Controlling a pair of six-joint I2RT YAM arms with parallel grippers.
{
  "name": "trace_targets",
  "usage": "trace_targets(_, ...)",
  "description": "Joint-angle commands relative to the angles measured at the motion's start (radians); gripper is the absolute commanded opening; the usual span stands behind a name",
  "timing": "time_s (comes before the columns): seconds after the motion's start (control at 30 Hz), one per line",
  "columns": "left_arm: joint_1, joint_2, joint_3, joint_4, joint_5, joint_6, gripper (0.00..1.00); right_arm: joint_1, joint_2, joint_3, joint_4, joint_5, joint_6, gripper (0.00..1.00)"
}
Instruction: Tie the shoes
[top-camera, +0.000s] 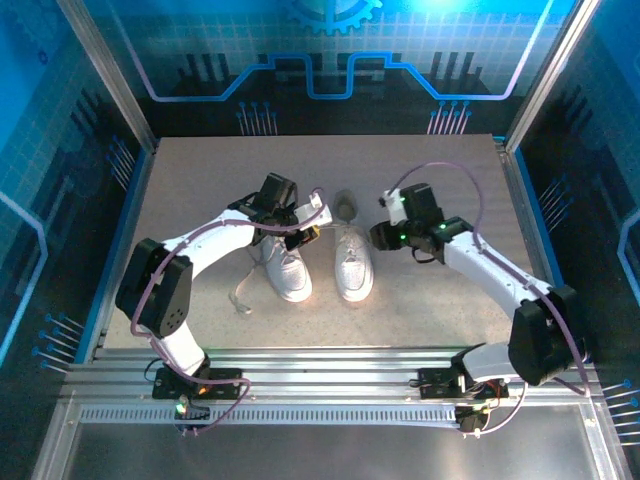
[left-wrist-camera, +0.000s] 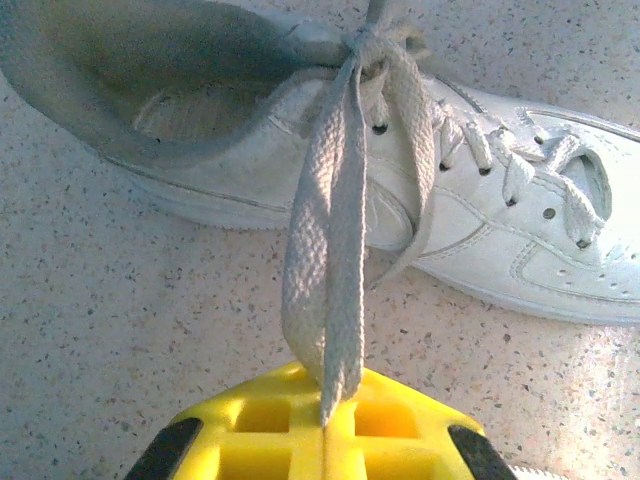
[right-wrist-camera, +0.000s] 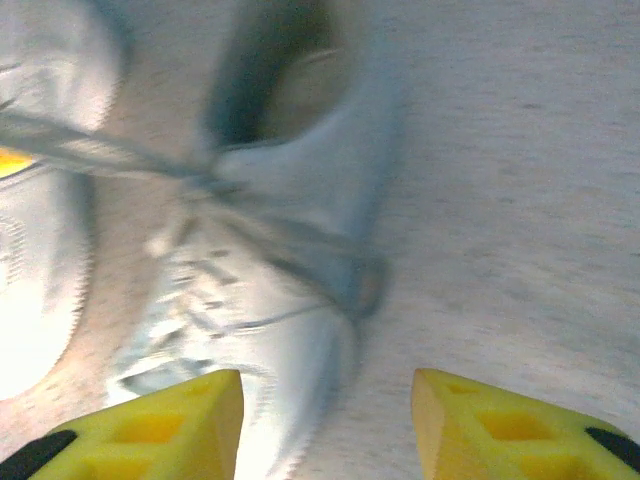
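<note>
Two white low-top lace-up sneakers stand just beside each other in the middle of the speckled beige worktop (top-camera: 200, 190), toes pointing toward the arm bases: the left sneaker (top-camera: 292, 275) and the right sneaker (top-camera: 353, 268), each with a greyish inner opening at the far end. The left end effector (top-camera: 305, 232) hangs near the heel ends, over the gap between the two sneakers. In the left wrist view its yellow fingers are pressed fully together (left-wrist-camera: 325, 405) on a flat white woven lace (left-wrist-camera: 325, 250), which is pinched in the seam between them. This lace runs straight from the fingers up to where the laces cross at the top eyelets of the right sneaker (left-wrist-camera: 480, 220). The blurred right wrist view shows the same strand stretched sideways from the right sneaker (right-wrist-camera: 270, 250) across the left sneaker (right-wrist-camera: 40, 250). A thin loose white lace end (top-camera: 243, 293) from the left sneaker trails on the worktop on that sneaker's outer side. The right end effector (top-camera: 385, 232) hovers just beside the right sneaker's outer edge, its yellow fingers spread wide apart (right-wrist-camera: 325, 420) and holding nothing, with the right sneaker's side and some worktop between them.
</note>
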Motion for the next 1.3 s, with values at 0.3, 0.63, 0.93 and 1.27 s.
trace_targets(0.3, 0.010, -0.036, -0.043, -0.051, -0.044, -0.108, 0.00, 0.127, 0.357, 0.063, 0.111, 0.060, 0.182, 0.22)
trace_targets(0.63, 0.044, -0.024, -0.104, -0.043, -0.058, -0.190, 0.00, 0.068, 0.355, -0.080, 0.194, 0.102, 0.285, 0.15)
trace_targets(0.93, 0.043, 0.004, -0.088, -0.027, -0.029, -0.252, 0.01, 0.040, 0.251, -0.100, 0.136, 0.089, 0.239, 0.18)
trace_targets(1.27, 0.032, -0.070, -0.035, 0.021, 0.064, -0.308, 0.42, -0.039, 0.048, 0.109, -0.126, -0.026, 0.100, 0.39)
